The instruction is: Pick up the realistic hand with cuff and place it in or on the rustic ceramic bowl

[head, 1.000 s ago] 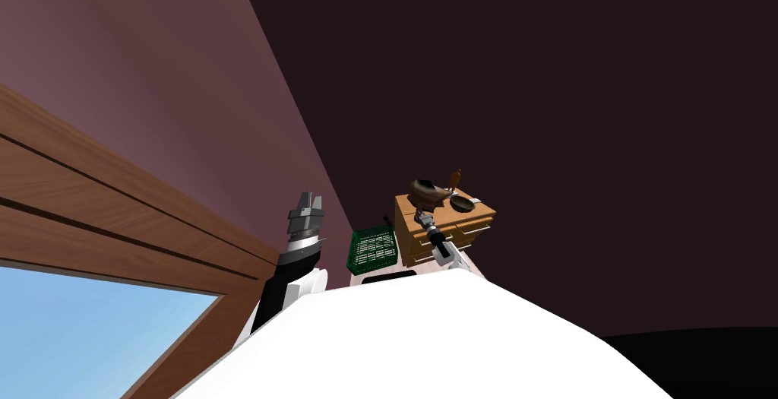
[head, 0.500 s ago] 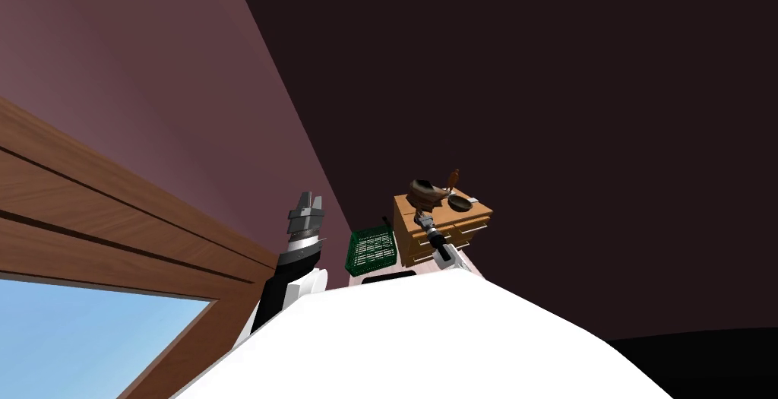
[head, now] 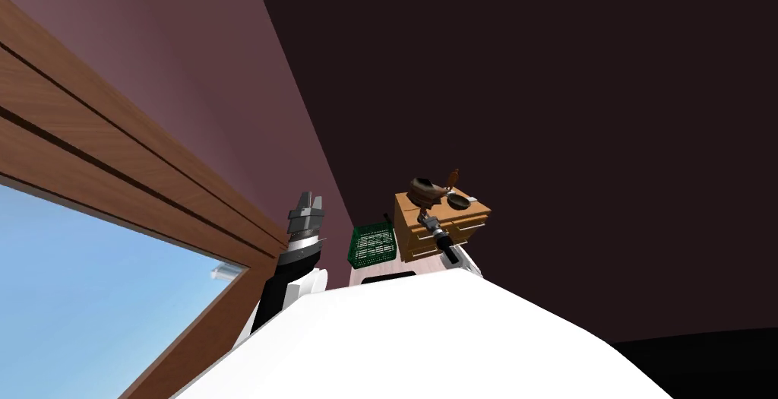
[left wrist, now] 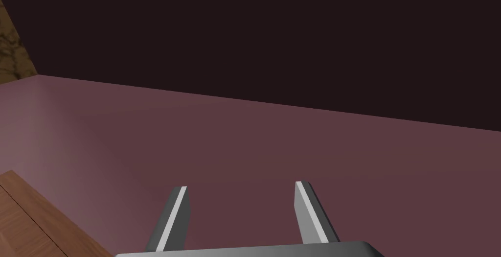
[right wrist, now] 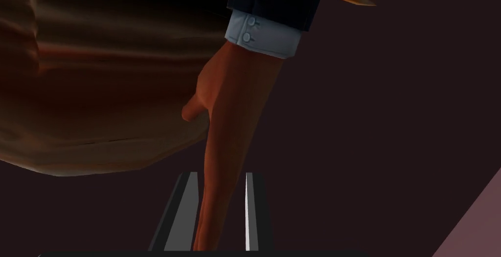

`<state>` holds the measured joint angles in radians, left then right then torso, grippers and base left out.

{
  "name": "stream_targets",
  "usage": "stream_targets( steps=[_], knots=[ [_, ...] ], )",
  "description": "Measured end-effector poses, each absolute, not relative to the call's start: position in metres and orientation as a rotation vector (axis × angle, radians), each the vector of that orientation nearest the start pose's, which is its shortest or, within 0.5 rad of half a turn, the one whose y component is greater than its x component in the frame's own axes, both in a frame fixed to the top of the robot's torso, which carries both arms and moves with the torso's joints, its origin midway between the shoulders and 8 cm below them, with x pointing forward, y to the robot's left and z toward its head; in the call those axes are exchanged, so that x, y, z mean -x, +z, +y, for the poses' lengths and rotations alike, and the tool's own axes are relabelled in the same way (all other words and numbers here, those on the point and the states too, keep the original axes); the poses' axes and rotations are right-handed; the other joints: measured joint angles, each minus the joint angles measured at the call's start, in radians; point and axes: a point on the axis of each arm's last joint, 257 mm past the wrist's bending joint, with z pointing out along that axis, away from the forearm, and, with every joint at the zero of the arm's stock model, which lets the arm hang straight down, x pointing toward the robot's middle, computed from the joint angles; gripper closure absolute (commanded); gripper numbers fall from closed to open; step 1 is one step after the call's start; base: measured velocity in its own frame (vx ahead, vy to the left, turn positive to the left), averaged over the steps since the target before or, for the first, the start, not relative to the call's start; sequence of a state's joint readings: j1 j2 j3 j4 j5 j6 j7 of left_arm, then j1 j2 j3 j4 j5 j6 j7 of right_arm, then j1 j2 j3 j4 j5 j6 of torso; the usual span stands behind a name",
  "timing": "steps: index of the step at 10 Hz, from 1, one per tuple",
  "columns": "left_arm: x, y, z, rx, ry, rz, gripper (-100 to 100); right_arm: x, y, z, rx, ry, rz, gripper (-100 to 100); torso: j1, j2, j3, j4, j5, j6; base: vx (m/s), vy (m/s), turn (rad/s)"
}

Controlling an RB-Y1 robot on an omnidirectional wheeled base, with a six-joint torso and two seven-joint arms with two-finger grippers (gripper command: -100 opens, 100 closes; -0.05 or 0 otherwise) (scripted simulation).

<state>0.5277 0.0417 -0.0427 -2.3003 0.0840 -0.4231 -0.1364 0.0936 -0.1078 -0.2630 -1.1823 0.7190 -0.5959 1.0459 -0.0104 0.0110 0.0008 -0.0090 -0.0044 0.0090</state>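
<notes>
My right gripper (right wrist: 220,175) is shut on the fingers of a brown-skinned hand (right wrist: 235,102) with a light blue cuff and dark sleeve. The hand reaches away from the gripper, right beside the wall of a big brown bowl (right wrist: 98,82). In the head view the bowl (head: 424,188) stands on a wooden dresser (head: 448,229), with my right gripper (head: 427,218) just in front of and below it. My left gripper (head: 307,201) is raised near the mauve wall, and its fingers (left wrist: 176,215) stand open with nothing between them.
A small dark pan (head: 459,202) and an upright brown item (head: 453,178) share the dresser top. A green crate (head: 373,245) sits on the floor to the dresser's left. A wood-framed window (head: 91,280) is at the left.
The window frame now looms larger at the left. The dresser, the bowl and my left arm hold their places; my right arm has shifted a little to the right.
</notes>
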Motion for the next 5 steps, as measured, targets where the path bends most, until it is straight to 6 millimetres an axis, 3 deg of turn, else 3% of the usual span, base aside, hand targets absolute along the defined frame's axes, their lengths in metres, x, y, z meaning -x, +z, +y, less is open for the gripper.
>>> stream_targets(
  steps=[5],
  knots=[
    [-0.352,0.008,0.274,0.698,-1.247,0.695,0,-0.447,-0.328,-0.365,0.424,-0.271,1.580,100,-0.002,-0.003,-0.002,-0.001,0.002,-0.001,-0.070,-0.065,0.112]
  ],
)
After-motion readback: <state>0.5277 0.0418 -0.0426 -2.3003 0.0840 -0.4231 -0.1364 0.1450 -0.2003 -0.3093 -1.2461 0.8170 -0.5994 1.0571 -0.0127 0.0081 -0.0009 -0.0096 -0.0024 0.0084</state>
